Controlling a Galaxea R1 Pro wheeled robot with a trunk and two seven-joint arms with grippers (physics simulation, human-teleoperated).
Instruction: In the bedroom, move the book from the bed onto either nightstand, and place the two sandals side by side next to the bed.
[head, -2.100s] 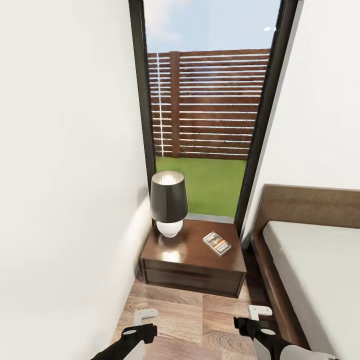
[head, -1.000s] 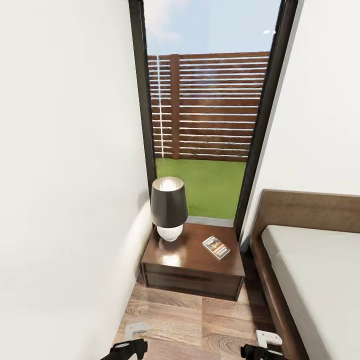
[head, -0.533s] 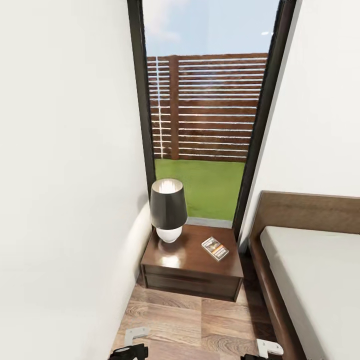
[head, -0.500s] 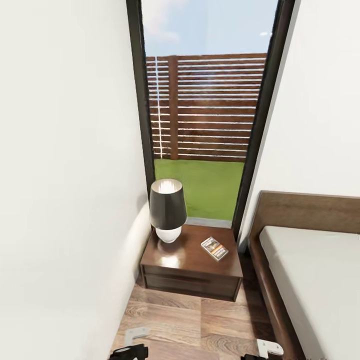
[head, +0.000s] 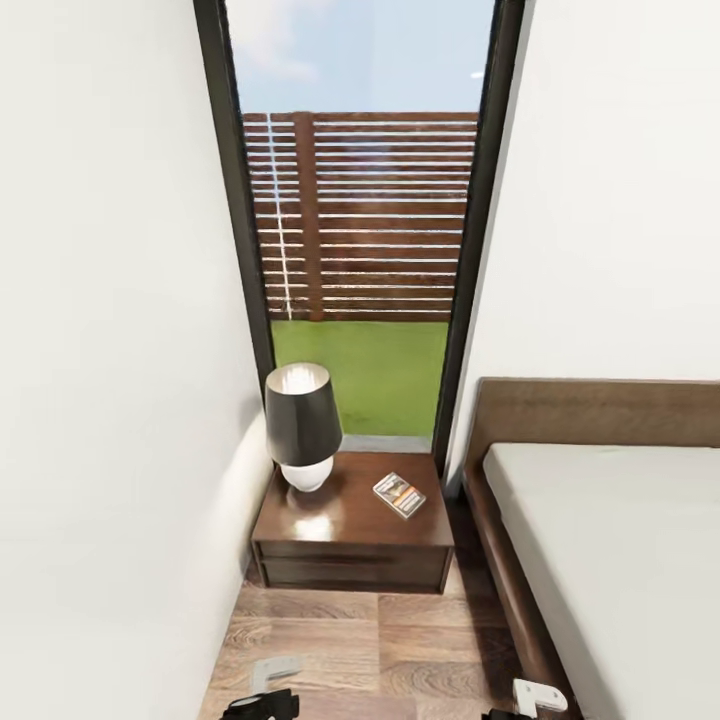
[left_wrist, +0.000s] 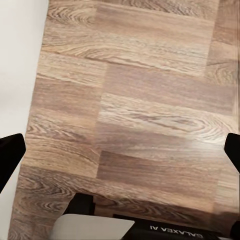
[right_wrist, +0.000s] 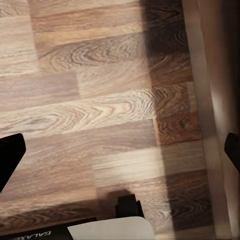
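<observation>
Left gripper (left_wrist: 120, 150) spread wide, nothing between fingers, above wood floor (left_wrist: 150, 100). Right gripper (right_wrist: 120, 150) also spread and empty – over floor, just beside dark bed (head: 600, 540) frame. Farther out: book (head: 399, 494) lies flat on nightstand (head: 350, 530), near lamp (head: 301, 425) – not touching. Nightstand between white wall (head: 100, 350) and bed, under tall window (head: 360, 230).
</observation>
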